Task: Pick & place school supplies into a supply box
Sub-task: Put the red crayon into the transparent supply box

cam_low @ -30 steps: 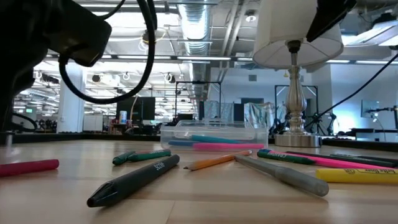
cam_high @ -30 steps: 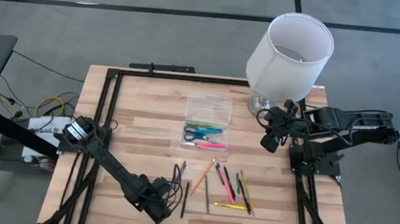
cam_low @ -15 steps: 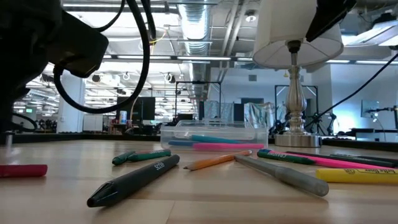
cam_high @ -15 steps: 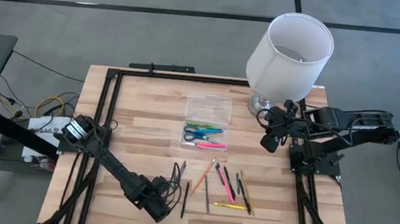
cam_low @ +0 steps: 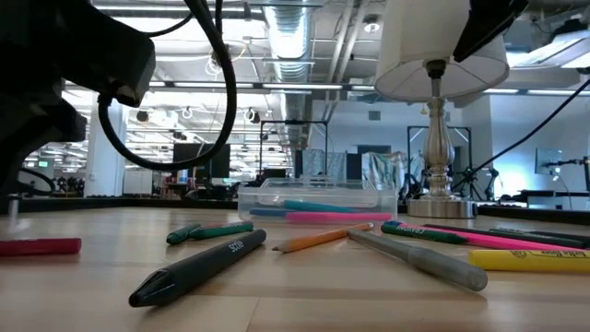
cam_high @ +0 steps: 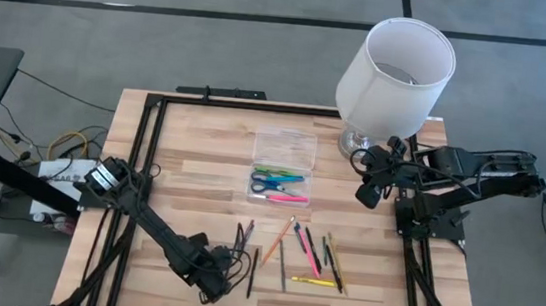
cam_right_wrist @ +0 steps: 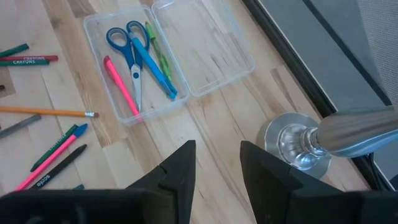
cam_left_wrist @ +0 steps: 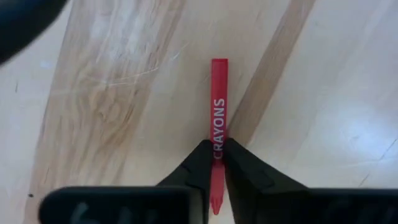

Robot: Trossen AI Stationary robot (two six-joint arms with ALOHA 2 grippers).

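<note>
Left claw is low at the tabletop's near left, clamped on a red crayon. Right claw hovers apart near the lamp. Supply box sits mid-tabletop, apparently holding scissors.

The thin red crayon printed CRAYONS is gripped near its pointed tip between the left gripper's dark fingers.

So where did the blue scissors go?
The blue-handled scissors lie inside the clear supply box, between a pink pen and a blue pen. In the high view the box sits mid-table, just left of the lamp.
</note>
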